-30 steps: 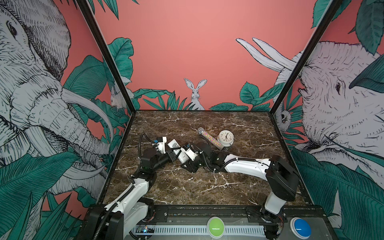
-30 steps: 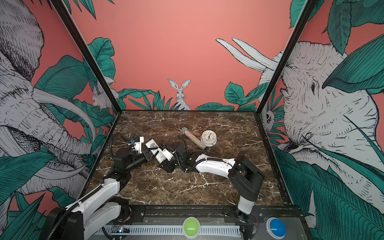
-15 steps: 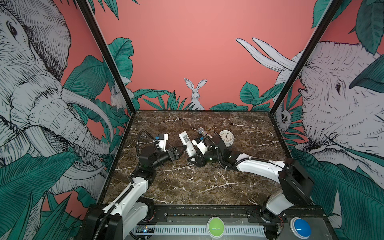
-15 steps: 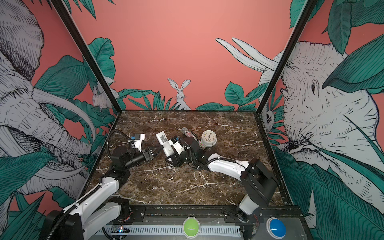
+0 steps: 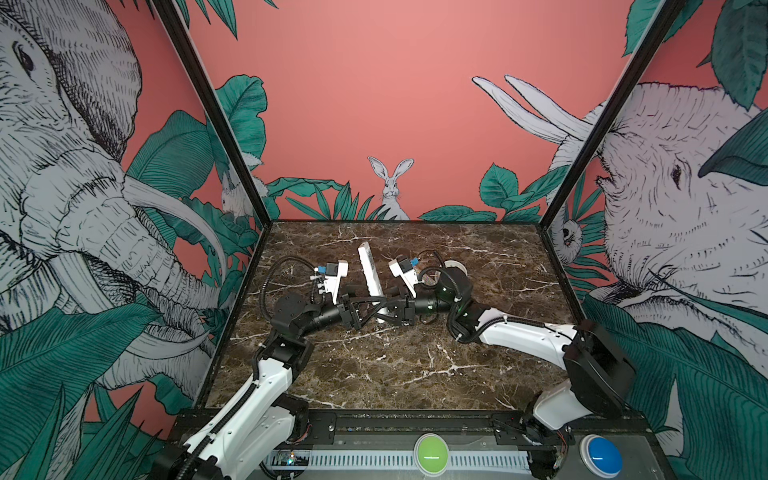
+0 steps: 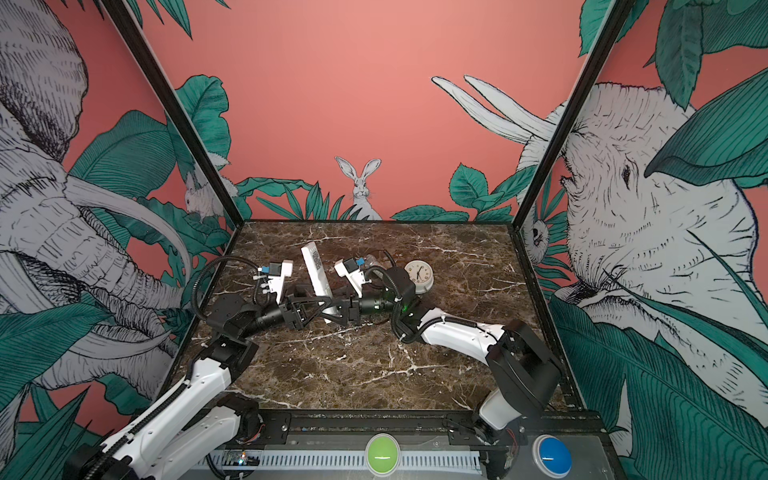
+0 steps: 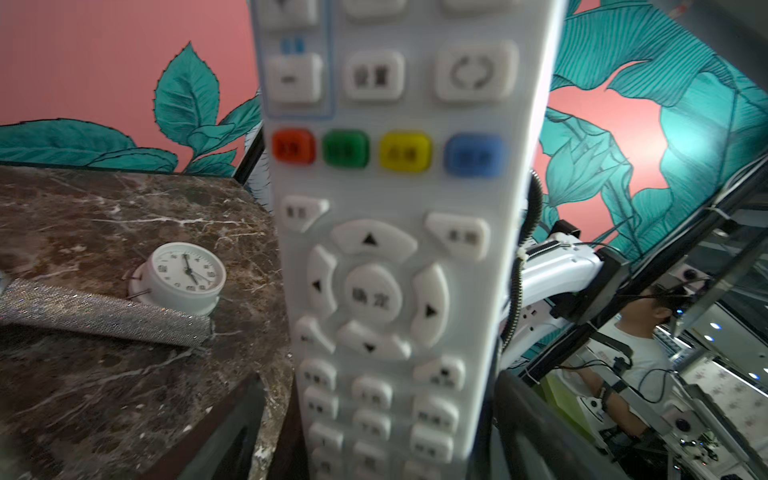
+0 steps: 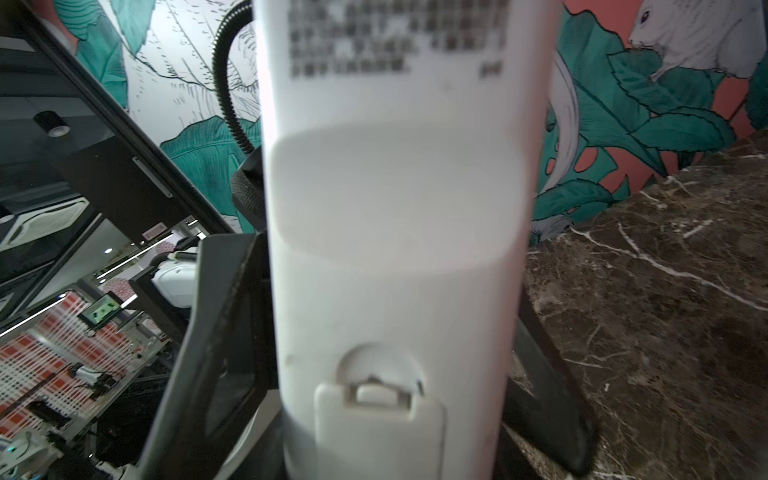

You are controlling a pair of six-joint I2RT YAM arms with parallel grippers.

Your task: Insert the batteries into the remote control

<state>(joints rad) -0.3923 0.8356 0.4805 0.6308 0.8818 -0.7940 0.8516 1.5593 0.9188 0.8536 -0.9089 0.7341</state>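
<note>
The remote control is a long white bar held tilted and nearly upright above the marble table. My right gripper is shut on its lower end. The right wrist view shows its plain back with the battery cover closed. My left gripper faces it from the other side, open, with one finger on each side of the remote. The left wrist view shows the button face, and bare table shows between one finger and the remote's edge. The batteries are not in view.
A round white clock stands at the back of the table behind the right arm, also seen in the left wrist view. A long glittery tube lies against the clock. Patterned walls close in three sides.
The right gripper has lifted the remote off the table and stood it nearly upright. The left gripper, shut a second ago, has opened and now straddles the remote's lower part.
</note>
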